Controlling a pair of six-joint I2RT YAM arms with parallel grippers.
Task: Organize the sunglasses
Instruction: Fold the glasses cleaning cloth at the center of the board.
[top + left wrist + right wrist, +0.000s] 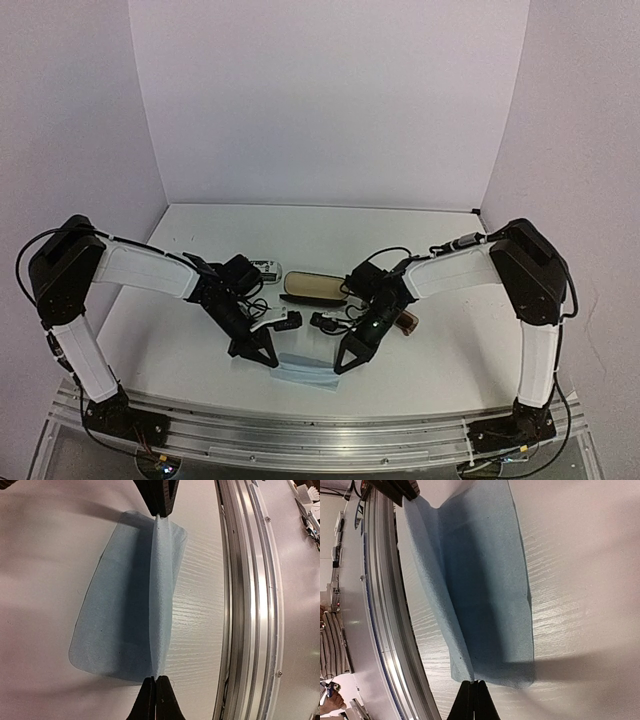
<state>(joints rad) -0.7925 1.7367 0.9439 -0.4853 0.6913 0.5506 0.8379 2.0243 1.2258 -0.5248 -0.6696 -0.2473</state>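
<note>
Two closed grippers share one light-blue cloth (pixel 305 370) low in the middle of the overhead view. The left gripper (pixel 271 360) pinches its left end and the right gripper (pixel 343 366) its right end, so a raised fold runs straight between them, parallel to the metal rail (pixel 250 600) at the near edge of the tabletop (pixel 330 235). Neither pair of sunglasses is held; both lie higher in the frame than the cloth, beyond both grippers. The white-framed sunglasses (pixel 290 320) sit just right of the left wrist, long axis roughly left to right and a little nearer the left arm, though they are small and partly covered. The brown sunglasses (pixel 405 323) lie just right of the right wrist, clearly that arm's side. An open tan case (pixel 312 287) lies between them at centre frame. I judge that a reach for either pair would have to go up-frame, once the cloth is let go.
</note>
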